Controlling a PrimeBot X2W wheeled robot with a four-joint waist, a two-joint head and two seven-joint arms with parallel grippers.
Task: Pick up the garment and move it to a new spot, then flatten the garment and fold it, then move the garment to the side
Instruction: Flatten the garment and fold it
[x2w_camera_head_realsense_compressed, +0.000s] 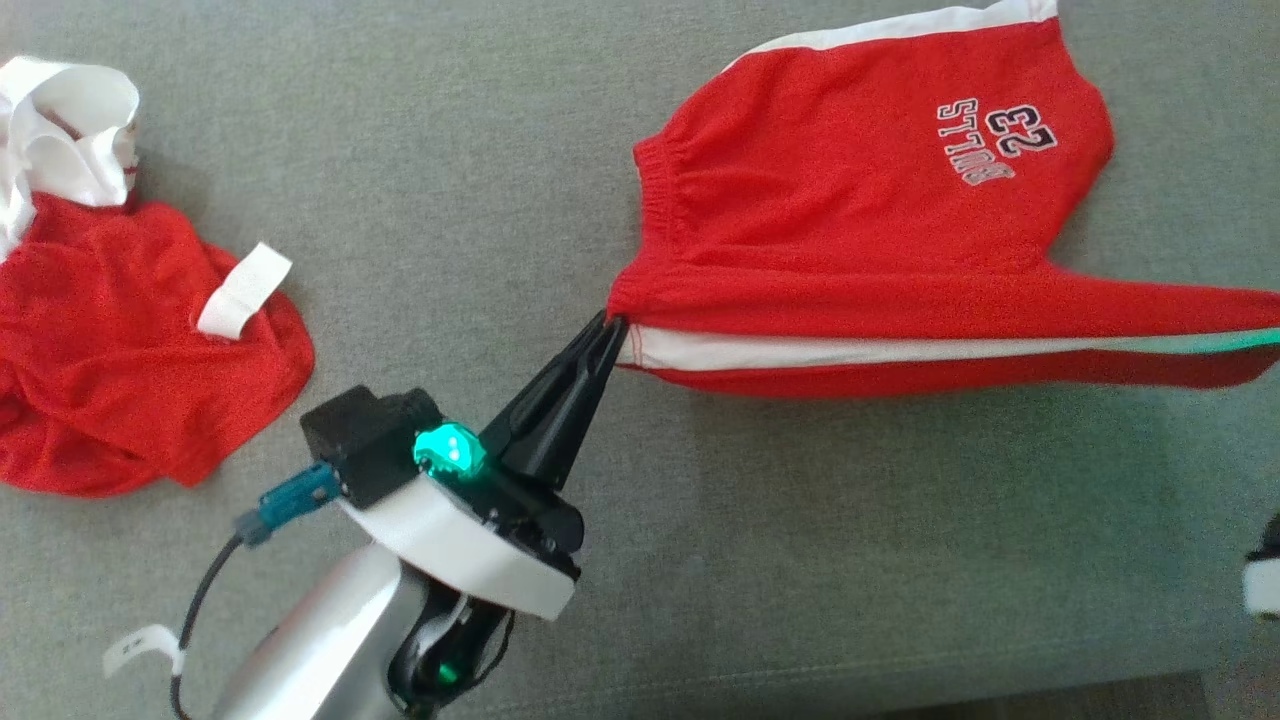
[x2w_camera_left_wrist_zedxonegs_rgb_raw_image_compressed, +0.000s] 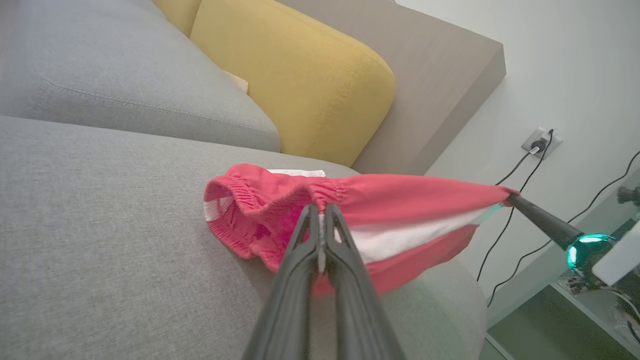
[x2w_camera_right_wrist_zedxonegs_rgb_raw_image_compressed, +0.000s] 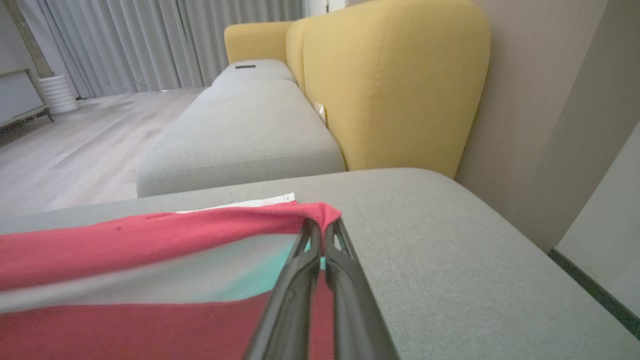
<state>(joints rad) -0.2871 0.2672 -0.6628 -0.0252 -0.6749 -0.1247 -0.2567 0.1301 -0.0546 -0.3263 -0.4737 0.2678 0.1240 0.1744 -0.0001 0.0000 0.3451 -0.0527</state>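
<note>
Red shorts (x2w_camera_head_realsense_compressed: 860, 220), right end cut off in head view, pinched by left fingers (x2w_camera_head_realsense_compressed: 560, 400) and right fingers (x2w_camera_right_wrist_zedxonegs_rgb_raw_image_compressed: 292, 305).

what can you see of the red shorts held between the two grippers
The red shorts look like soft knit jersey, with a gathered elastic waistband, white side stripes and a print reading 23. They lie partly on the grey sofa cushion, one edge stretched taut between the left gripper, shut on the waistband corner, and the right gripper, shut on the hem corner.
</note>
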